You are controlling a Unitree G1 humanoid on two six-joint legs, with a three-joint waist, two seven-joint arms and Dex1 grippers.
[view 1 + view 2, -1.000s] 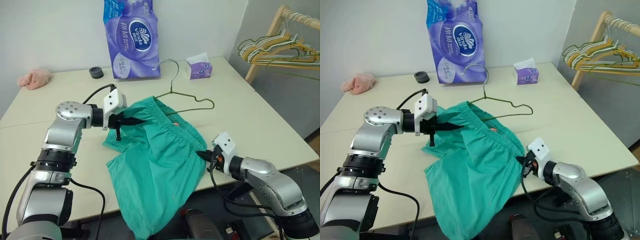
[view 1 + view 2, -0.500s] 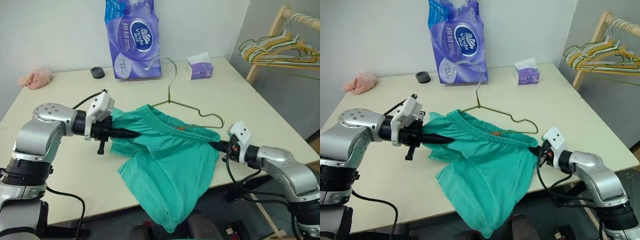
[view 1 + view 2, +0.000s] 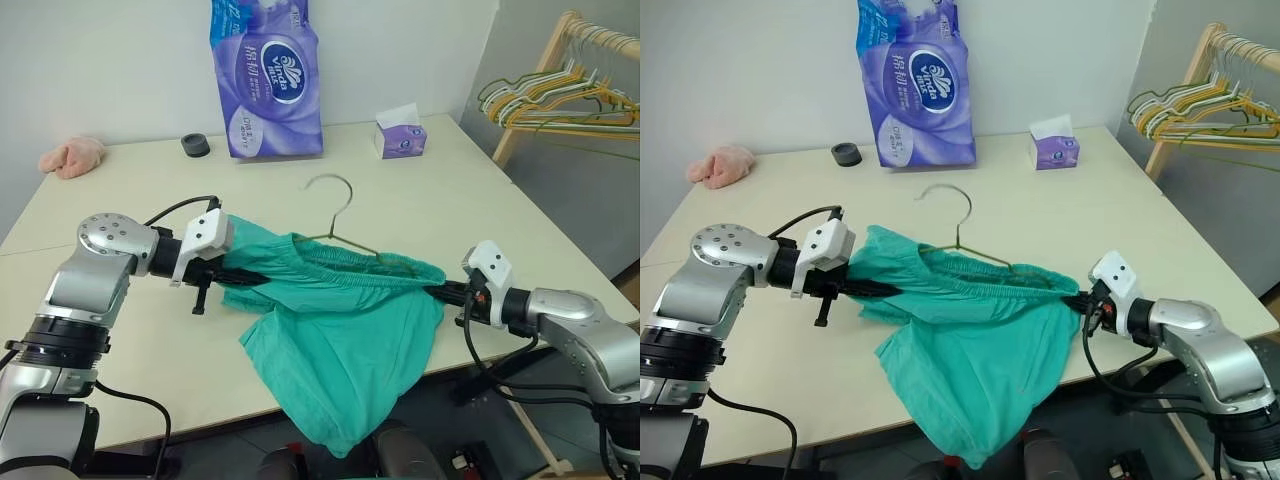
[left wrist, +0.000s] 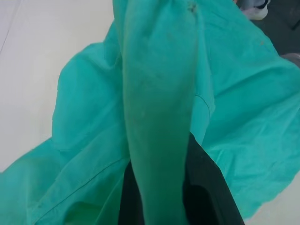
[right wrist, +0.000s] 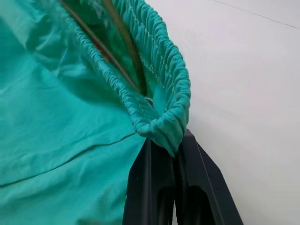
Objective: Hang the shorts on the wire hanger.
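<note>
Middle of table: the shorts (image 3: 335, 320) stretch between the left gripper (image 3: 262, 275) and the right gripper (image 3: 447, 290), the left clamped on plain cloth, the right on the waistband, blocking passage across.
Inside waistband: the wire hanger (image 3: 340, 225), hook poking out toward the far side.
Far edge: toilet-paper pack (image 3: 265, 75), tissue box (image 3: 400, 135), black cap (image 3: 195, 145).
Far left corner: pink cloth (image 3: 70, 157).
Far right: rack of hangers (image 3: 560, 95).
Open table (image 3: 480, 200): right of the hook; bare strip near left.

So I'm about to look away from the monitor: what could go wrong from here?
The shorts are stretched between both shut grippers, left gripper and right gripper; the waistband could slip free. Much cloth hangs off the table edge, dragging downward. The wire hanger could slide out.
</note>
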